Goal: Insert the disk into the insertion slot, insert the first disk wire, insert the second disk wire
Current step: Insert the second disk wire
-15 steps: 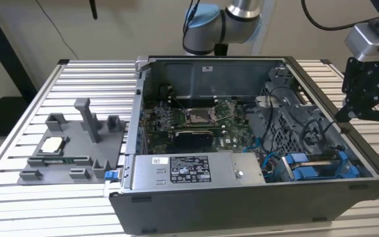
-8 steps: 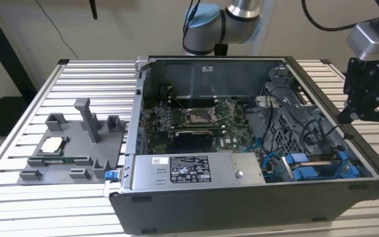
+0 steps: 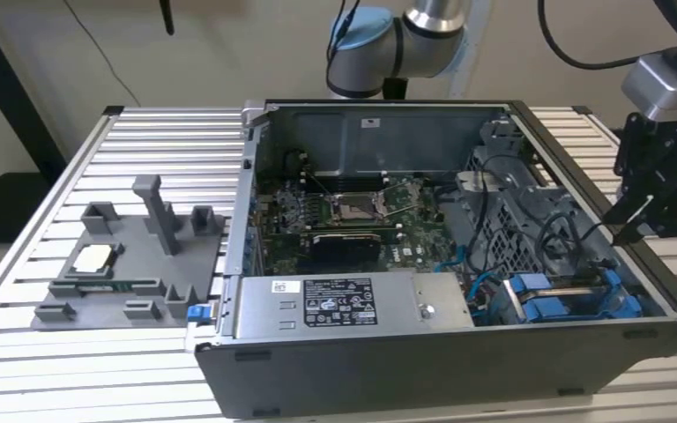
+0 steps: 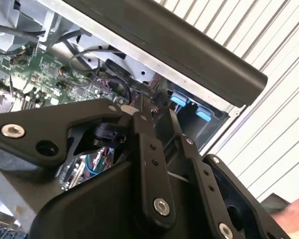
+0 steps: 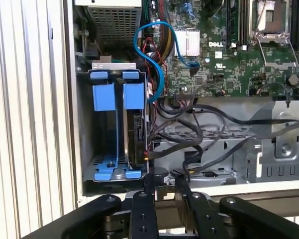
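Hanging over the side wall of the dark open computer case, toward the edge of the ribbed aluminium counter on the exterior view's right, the black two-fingered end effector has its fingers drawn to a narrow gap with nothing between them.

Just inside that wall sits the grey rectangular insertion slot with blue plastic fittings, in the case corner beside the silver power-supply box. A dark slab standing on edge in a bright blue carrier frame looks to me like the disk, already down in the slot. I cannot see its label face.

The trouble I'd expect comes from the loose black wires. They sprawl across one another just beside the slot, and a looping blue cable arches near its far end. Fingers reaching in could hook the wrong loop and drag it. The fingertips are also close above the case rim, so a straight drop could strike metal. A plug pinched crooked might meet the disk's socket at an angle and jam, or tug the carrier loose.
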`<state>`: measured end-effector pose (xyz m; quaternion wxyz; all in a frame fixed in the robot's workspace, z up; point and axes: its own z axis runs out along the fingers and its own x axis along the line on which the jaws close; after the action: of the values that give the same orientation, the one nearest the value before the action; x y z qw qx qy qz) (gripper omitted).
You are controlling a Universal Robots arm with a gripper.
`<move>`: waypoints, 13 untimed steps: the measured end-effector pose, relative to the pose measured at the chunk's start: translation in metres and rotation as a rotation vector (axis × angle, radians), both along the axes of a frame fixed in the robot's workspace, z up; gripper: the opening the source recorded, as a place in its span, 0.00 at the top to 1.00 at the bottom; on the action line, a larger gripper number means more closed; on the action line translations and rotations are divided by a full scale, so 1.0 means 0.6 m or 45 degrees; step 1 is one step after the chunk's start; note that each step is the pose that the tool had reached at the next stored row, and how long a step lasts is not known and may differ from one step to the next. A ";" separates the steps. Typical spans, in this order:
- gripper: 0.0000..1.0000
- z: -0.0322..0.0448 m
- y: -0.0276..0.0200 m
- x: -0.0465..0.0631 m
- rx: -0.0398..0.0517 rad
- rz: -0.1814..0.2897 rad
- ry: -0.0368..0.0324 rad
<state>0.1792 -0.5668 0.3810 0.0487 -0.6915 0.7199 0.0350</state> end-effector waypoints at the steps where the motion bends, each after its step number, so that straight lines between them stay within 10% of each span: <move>1: 0.69 -0.003 -0.0006 0.001 0.000 0.000 0.0000; 8: 0.79 -0.021 -0.0118 0.006 0.006 -0.003 0.0000; 13: 0.85 -0.007 -0.0142 0.005 0.020 -0.016 0.0000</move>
<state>0.1821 -0.5753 0.3770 0.0542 -0.6865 0.7240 0.0402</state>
